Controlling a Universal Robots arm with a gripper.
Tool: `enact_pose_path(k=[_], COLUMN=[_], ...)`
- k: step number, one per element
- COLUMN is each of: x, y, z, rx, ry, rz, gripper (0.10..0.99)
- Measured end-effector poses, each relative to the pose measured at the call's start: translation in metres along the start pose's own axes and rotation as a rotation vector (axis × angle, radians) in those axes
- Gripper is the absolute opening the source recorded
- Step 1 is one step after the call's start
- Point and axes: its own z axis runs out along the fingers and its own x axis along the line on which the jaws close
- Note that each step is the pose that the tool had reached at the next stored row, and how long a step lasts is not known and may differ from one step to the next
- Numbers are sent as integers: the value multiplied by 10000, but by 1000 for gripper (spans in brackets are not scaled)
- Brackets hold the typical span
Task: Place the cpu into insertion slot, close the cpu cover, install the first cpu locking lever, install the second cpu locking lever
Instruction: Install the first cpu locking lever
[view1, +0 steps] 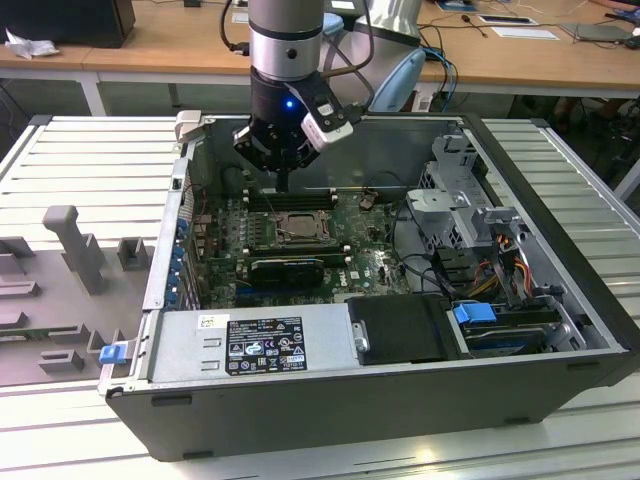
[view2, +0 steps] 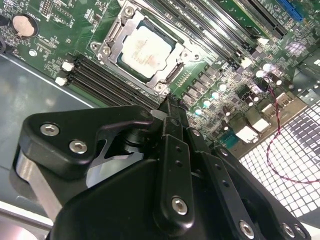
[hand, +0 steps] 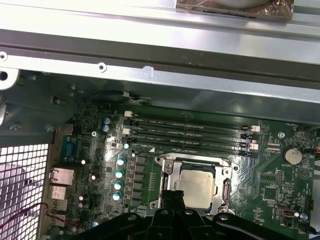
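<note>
**Closed fingers over the board, chip already in the socket**

Finds the gripper (view1: 285, 185), in the exterior view, hanging inside the open computer case (view1: 330, 400), above the green motherboard (view1: 375, 268) and just behind the insertion slot (view2: 176, 74). Reads its fingers (view2: 172, 135) as pressed together with nothing between them, narrowing to one dark tip. Places that tip, in the second wrist view, over the long black memory slots (hand: 190, 131), next to a corner of the socket's metal frame. Looks raised off them rather than touching, though cannot say so for certain from these angles.

Finds the cpu (view2: 148, 46) lying flat in the slot, pale top up. Sees the cpu cover (hand: 195, 163) apparently folded down around it as a grey frame. Cannot pick out the two locking levers against the clutter of the board, so leaves their state open.

Risks, on any descent from here, striking the memory slots or the white latches (view2: 65, 67) at their ends instead of a lever, given how close the tip stands to them. Risks a slip as well: a narrow closed tip pushing a springy lever could glance off onto the row of capacitors (view2: 206, 103) beside the socket, or onto the chip's bare top through the frame's opening. Could also bend the socket's contacts if pressed down with the cover not fully seated or the chip slightly askew.
</note>
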Motion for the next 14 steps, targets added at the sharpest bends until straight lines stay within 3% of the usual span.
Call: enact_pose_path(k=[14], x=[45], y=[5], z=[1], rx=[-8], ry=[-2], rz=[0], gripper=[106])
